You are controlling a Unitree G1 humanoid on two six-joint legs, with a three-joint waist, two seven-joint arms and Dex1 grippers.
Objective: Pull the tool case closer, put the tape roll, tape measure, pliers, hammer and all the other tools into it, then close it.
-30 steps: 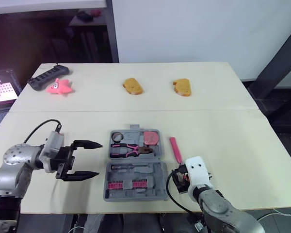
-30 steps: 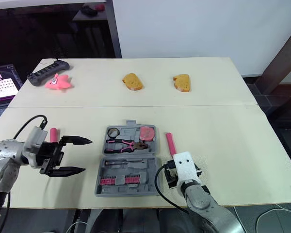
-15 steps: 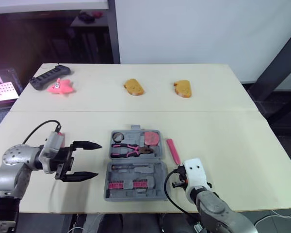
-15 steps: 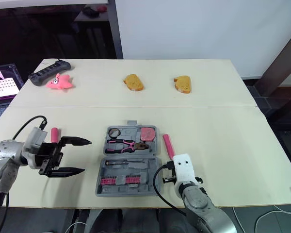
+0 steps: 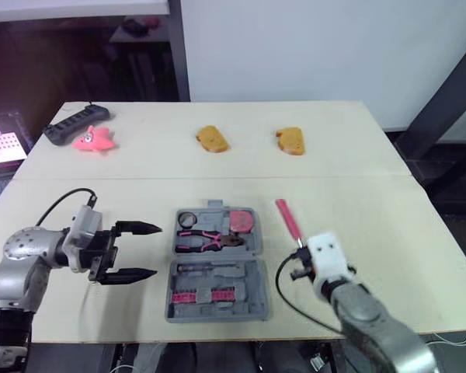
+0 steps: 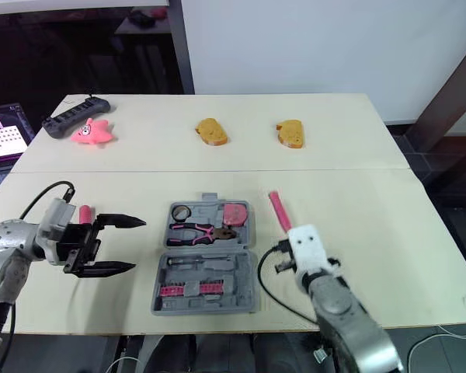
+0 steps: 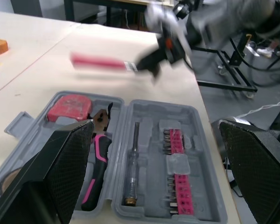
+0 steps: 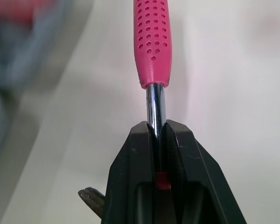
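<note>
The grey tool case lies open near the table's front edge. It holds a tape roll, pink-handled pliers, a pink tape measure, a screwdriver and pink bits. My right gripper is shut on the chrome shaft of the hammer. The hammer's pink handle points away from me, just right of the case. My left gripper stands open to the left of the case, with nothing between its fingers.
Two orange bread-like pieces lie at the back of the table. A pink star toy and a black power strip sit at the back left. A seam crosses the tabletop behind the case.
My right gripper has shut on the hammer's shaft and carried it up, farther from me and to the right. The left arm has stayed put.
</note>
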